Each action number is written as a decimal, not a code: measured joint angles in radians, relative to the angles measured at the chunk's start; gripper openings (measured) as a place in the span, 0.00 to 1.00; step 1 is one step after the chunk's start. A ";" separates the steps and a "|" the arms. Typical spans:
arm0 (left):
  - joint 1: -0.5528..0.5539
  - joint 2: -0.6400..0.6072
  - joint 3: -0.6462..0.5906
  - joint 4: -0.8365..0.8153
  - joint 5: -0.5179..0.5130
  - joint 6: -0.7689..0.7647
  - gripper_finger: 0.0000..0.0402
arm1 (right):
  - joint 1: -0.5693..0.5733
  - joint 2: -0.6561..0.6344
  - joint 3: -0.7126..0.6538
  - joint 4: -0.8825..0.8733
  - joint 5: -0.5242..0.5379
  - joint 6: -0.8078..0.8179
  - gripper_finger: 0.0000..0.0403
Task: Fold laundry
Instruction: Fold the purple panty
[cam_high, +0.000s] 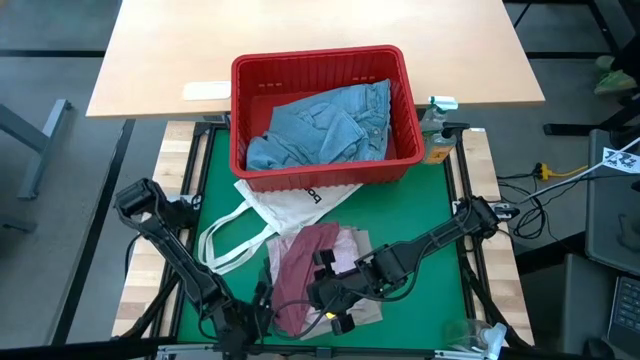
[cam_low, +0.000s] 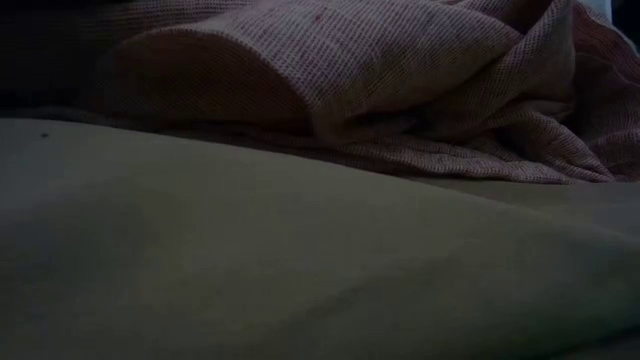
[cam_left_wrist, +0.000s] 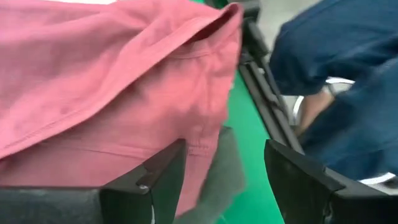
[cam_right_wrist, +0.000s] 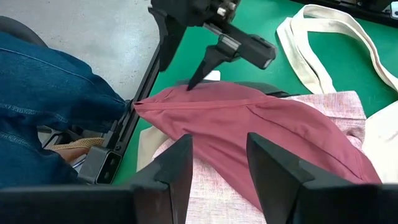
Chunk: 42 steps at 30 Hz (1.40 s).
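1. One dark rose-red garment (cam_high: 300, 268) lay on the green mat (cam_high: 420, 215) near the bench's near edge, its long axis running near to far, a little left of centre.
2. Under it lay one mottled pink top (cam_high: 350, 252), spread flat, showing on the red garment's right side, and one beige piece (cam_high: 362, 310) stuck out at the near right of the pile.
3. One pair of light blue denim jeans (cam_high: 325, 125) sat crumpled in the single red plastic basket (cam_high: 320, 65) at the far side of the mat.
4. One white tote bag (cam_high: 290, 205) with black lettering lay between the basket and the pile, its two handles looping out to the left.
5. The left gripper (cam_right_wrist: 194, 78) was at the near left end of the red garment; in the right wrist view its fingers (cam_right_wrist: 202, 65) stood spread, tips just at the cloth's edge, nothing held between them.
6. The right gripper (cam_high: 335, 295) hovered over the pile's near right part; its fingers (cam_right_wrist: 177, 165) stood partly apart above the red cloth and held nothing that could be seen.
7. Green mat lay bare to the right of the pile and along the far right; the pile's near end reached close to the mat's near edge.
8. A person's blue denim trouser legs showed just beyond the bench's near edge.
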 joint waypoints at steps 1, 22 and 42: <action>0.000 0.004 0.000 0.001 -0.019 0.000 0.53 | 0.000 0.000 0.000 0.000 0.000 0.000 0.37; -0.049 0.018 0.000 -0.036 -0.098 0.003 0.52 | 0.000 0.000 0.000 0.000 0.000 0.001 0.37; -0.080 0.041 0.001 -0.060 -0.262 0.002 0.52 | 0.000 0.000 0.000 -0.001 0.000 0.001 0.37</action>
